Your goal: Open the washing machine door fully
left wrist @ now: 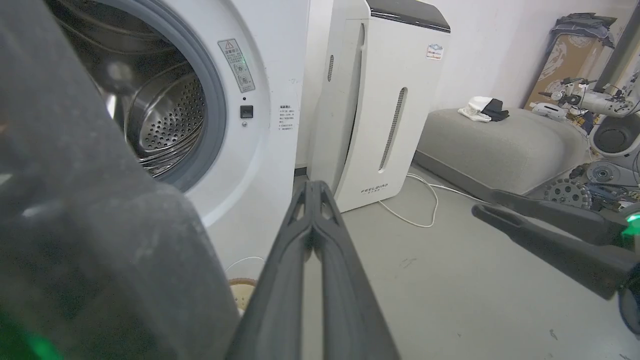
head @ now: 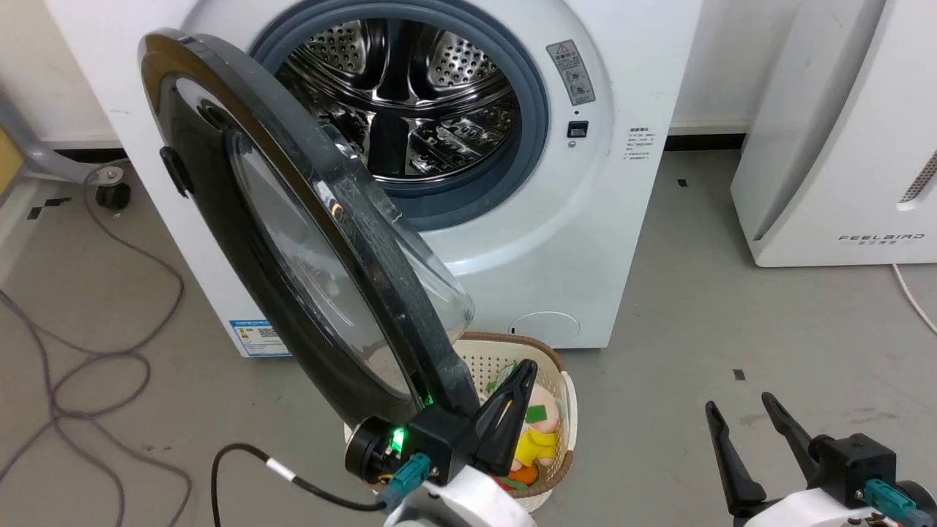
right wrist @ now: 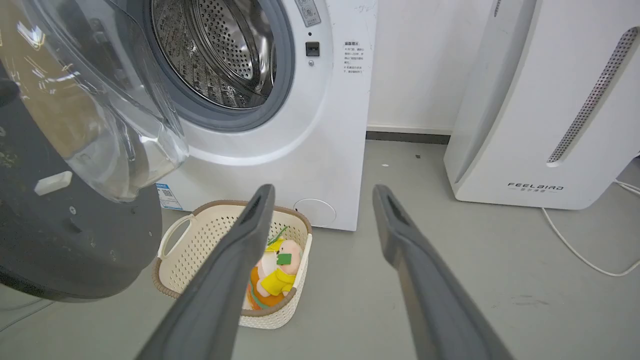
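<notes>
**Door halfway out, left arm placed to push**

The left gripper (head: pixel 524 375) is seen with its fingers pressed together, nothing pinched, just right of the near free edge of the washing machine door (head: pixel 293 249). Contact cannot be confirmed. The door is hung on the left of the washing machine (head: pixel 585 241), edge-on from far to near. A leftward sweep looks called for. The right gripper (head: pixel 738 401) is held spread and empty, well apart at right. Counted: one door, one machine, two grippers, one basket (head: pixel 512 337).
</notes>
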Motion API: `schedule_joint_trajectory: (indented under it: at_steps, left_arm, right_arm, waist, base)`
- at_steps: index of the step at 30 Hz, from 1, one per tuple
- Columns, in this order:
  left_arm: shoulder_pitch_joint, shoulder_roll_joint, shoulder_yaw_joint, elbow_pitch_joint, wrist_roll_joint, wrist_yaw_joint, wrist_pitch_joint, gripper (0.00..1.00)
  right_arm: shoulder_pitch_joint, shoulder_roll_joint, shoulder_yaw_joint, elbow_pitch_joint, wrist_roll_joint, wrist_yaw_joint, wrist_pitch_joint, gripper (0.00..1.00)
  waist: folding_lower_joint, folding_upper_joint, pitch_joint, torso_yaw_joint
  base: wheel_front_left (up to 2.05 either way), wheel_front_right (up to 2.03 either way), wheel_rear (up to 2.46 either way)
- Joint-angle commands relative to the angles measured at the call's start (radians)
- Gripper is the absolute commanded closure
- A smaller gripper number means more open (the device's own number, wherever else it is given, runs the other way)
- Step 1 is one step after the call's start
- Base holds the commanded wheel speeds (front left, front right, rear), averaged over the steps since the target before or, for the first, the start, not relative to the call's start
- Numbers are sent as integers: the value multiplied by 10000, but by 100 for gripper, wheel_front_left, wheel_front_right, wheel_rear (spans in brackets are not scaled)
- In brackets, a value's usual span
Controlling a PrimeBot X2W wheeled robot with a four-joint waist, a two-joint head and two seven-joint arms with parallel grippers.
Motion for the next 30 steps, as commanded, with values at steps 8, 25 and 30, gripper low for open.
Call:
schedule_joint_trajectory:
  at_steps: [8,25,30]
  left_arm:
    - [500,440,201,-19,-122,220,-118,100]
    - [1566,1004,-73,-1117,-99,335,-159,100]
    - [1931,1157,131,-1625,-264,539,-174,100]
  right_arm:
    - [196,20,-12,72,104,-7,106,0]
    - [179,20,-156,248,160,-7,163,0]
    - [173,20,-208,257,184,-7,174,0]
  waist:
    - [1,0,61,340]
    - [1,0,194,1544]
    - [1,0,239,2087]
  base:
    - [0,0,0]
    - [0,0,0]
    - [0,0,0]
